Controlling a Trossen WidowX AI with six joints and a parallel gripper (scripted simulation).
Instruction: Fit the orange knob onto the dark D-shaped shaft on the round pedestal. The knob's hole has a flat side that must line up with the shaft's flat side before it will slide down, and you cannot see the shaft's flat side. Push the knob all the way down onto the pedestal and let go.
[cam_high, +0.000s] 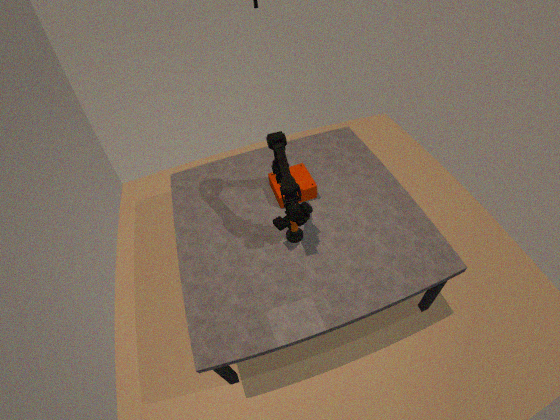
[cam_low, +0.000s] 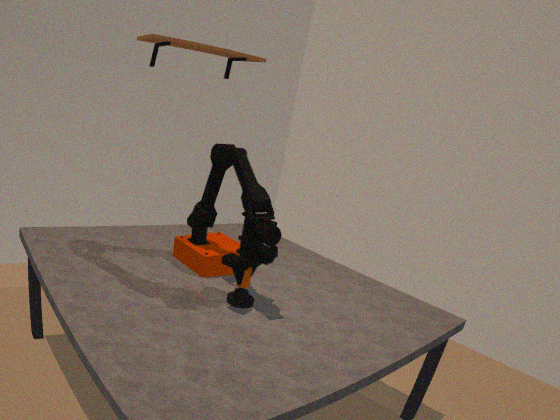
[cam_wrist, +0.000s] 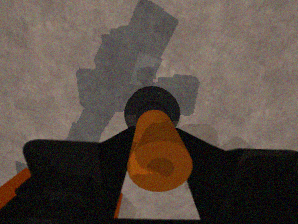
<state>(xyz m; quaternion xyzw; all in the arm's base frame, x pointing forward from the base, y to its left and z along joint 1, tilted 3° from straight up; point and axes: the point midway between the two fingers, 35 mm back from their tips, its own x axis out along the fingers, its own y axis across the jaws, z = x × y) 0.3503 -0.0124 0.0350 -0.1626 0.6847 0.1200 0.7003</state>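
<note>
The orange knob (cam_high: 294, 228) (cam_low: 246, 279) (cam_wrist: 159, 150) is held upright, leaning slightly in the exterior view. My gripper (cam_high: 294, 224) (cam_low: 244, 274) (cam_wrist: 154, 131) is shut on it, with a black finger on each side. The dark round pedestal (cam_high: 294, 237) (cam_low: 240, 300) (cam_wrist: 150, 96) stands on the table directly below the knob. In the exterior view a short dark section shows between the knob's lower end and the pedestal's wide base. The shaft's flat side and the knob's hole are hidden, and I cannot tell how far the shaft is inside the knob.
The orange base block (cam_high: 306, 181) (cam_low: 215, 265) of the arm is behind the pedestal on the grey table (cam_high: 370, 220) (cam_low: 165, 345). A wooden shelf (cam_low: 200, 47) hangs on the wall, high above the table. The arm's shadow falls around the pedestal.
</note>
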